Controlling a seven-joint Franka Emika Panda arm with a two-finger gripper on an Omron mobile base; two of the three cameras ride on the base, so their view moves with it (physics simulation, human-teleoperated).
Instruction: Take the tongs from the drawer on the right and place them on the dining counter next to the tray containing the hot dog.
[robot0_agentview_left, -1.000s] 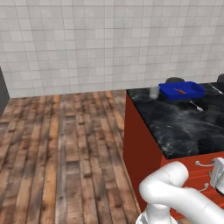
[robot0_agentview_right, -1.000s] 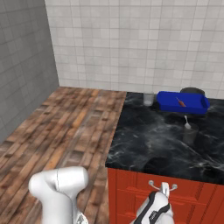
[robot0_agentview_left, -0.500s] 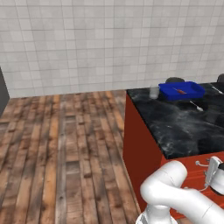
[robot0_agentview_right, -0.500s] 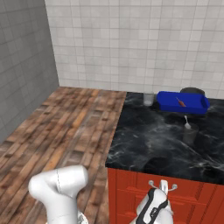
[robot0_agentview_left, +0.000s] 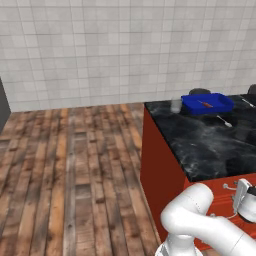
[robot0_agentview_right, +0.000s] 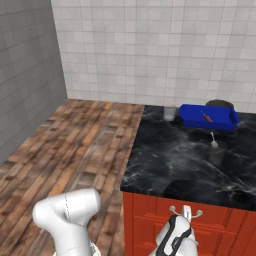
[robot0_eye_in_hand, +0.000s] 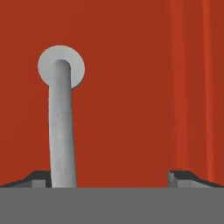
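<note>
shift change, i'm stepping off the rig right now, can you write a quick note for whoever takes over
Pincer: open, holding nothing, up close against the red drawer front, with the silver handle just inside one fingertip.
Things: the blue tray with the hot dog sits at the far end of the dining counter. The drawer looks shut; the tongs cannot be seen.
Done: the arm is lined up at the handle.
Left: close on the handle, pull the drawer open, pick out the tongs, then lay them on the counter next to the tray.
</note>
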